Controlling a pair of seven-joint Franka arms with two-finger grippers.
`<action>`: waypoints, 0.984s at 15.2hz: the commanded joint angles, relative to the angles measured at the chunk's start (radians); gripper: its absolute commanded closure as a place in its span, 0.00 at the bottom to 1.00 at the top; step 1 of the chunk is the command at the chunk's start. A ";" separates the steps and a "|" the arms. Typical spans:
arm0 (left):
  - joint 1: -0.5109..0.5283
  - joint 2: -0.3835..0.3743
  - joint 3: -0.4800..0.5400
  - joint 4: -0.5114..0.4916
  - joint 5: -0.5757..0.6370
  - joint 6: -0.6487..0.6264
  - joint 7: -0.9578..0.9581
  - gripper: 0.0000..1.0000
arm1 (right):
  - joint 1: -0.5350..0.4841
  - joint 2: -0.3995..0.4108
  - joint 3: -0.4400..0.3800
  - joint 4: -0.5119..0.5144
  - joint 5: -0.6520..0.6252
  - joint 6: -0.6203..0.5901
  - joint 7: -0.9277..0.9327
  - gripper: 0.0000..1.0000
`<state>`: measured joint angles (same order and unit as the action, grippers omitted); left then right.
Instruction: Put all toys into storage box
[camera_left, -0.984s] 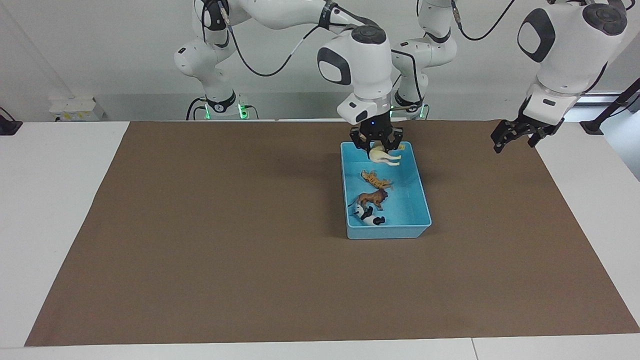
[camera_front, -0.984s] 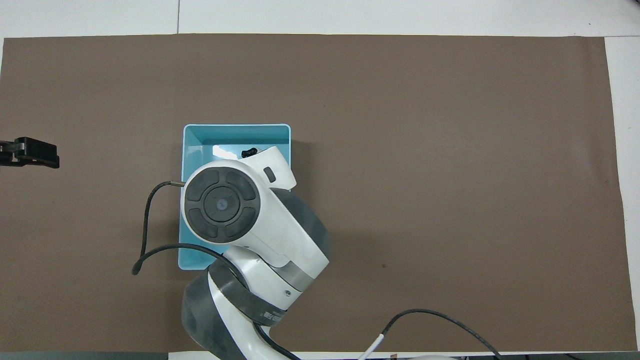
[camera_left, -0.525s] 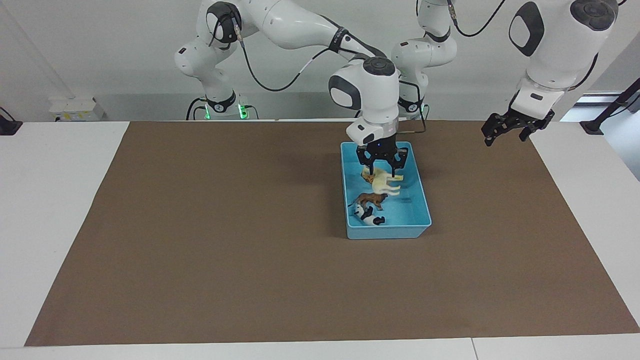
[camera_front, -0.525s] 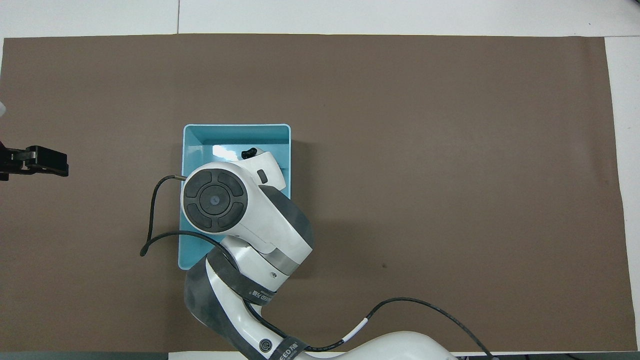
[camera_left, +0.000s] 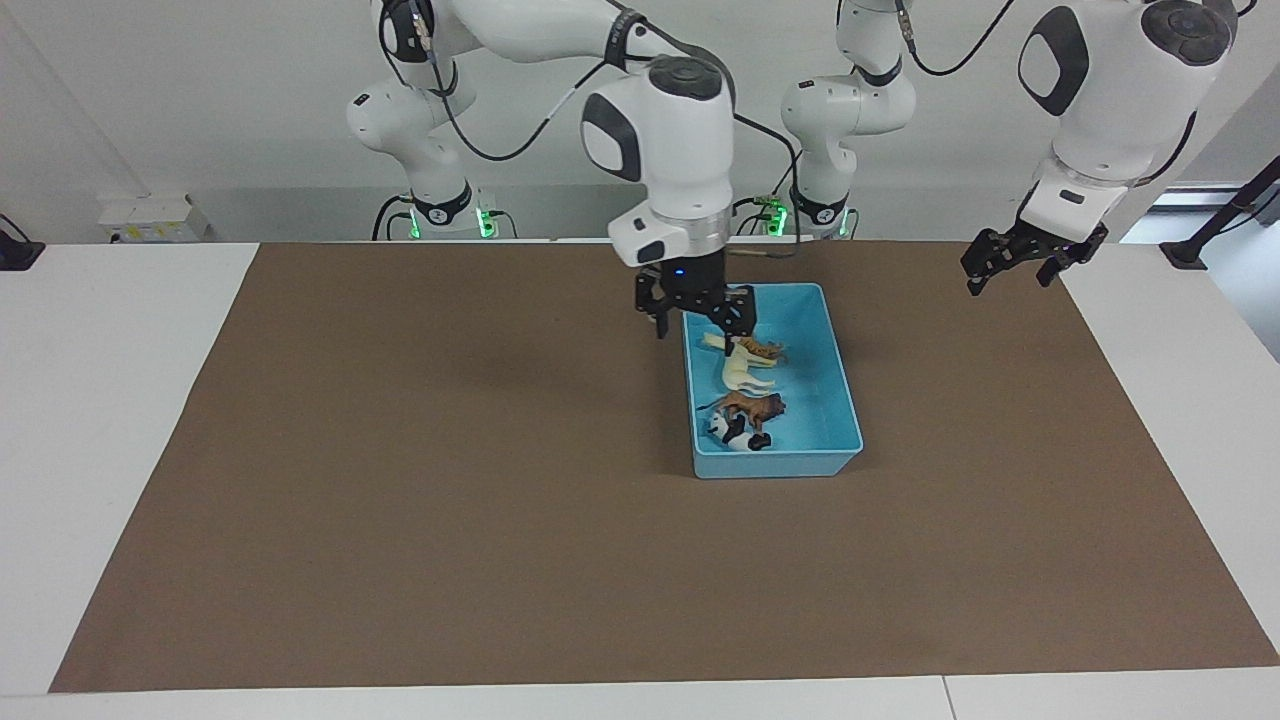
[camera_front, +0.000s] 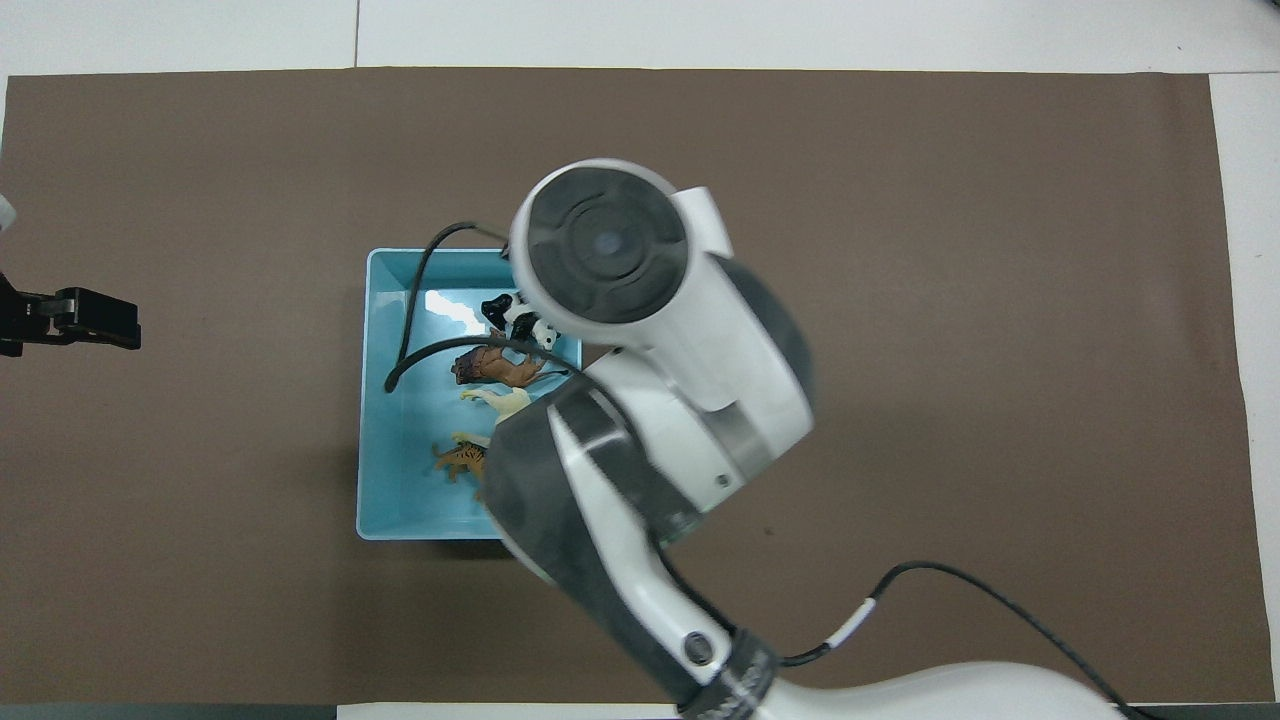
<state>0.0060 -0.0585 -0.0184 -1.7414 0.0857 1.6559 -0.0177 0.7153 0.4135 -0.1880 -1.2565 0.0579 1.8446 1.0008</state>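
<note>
My right gripper (camera_left: 697, 316) hangs open and empty over the box's right edge; horse (camera_left: 738, 370), tiger (camera_left: 762, 349), lion (camera_left: 756, 407) and panda (camera_left: 733, 431) all lie inside, so the sorting looks done; my left gripper (camera_left: 1015, 262) waits open over the mat's (camera_left: 400, 480) end.

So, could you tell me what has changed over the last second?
The right gripper let go of the horse, which now lies in the storage box between the tiger and the lion. That gripper, now open, has risen and shifted over the box's wall toward the right arm's end. The left gripper drew slightly inward and waits, open. The panda stayed put.
</note>
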 joint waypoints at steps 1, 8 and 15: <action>-0.014 0.031 0.014 0.039 -0.011 -0.016 0.016 0.00 | -0.172 -0.074 0.013 -0.079 0.000 -0.057 -0.269 0.00; -0.020 0.028 0.014 0.031 -0.011 -0.012 0.016 0.00 | -0.543 -0.108 0.009 -0.169 0.000 -0.064 -0.991 0.00; -0.018 0.026 0.014 0.025 -0.057 0.002 0.021 0.00 | -0.658 -0.248 0.007 -0.173 0.000 -0.319 -1.087 0.00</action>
<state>0.0023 -0.0393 -0.0201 -1.7315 0.0536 1.6566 -0.0153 0.0709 0.2451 -0.1950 -1.3887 0.0592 1.5843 -0.0682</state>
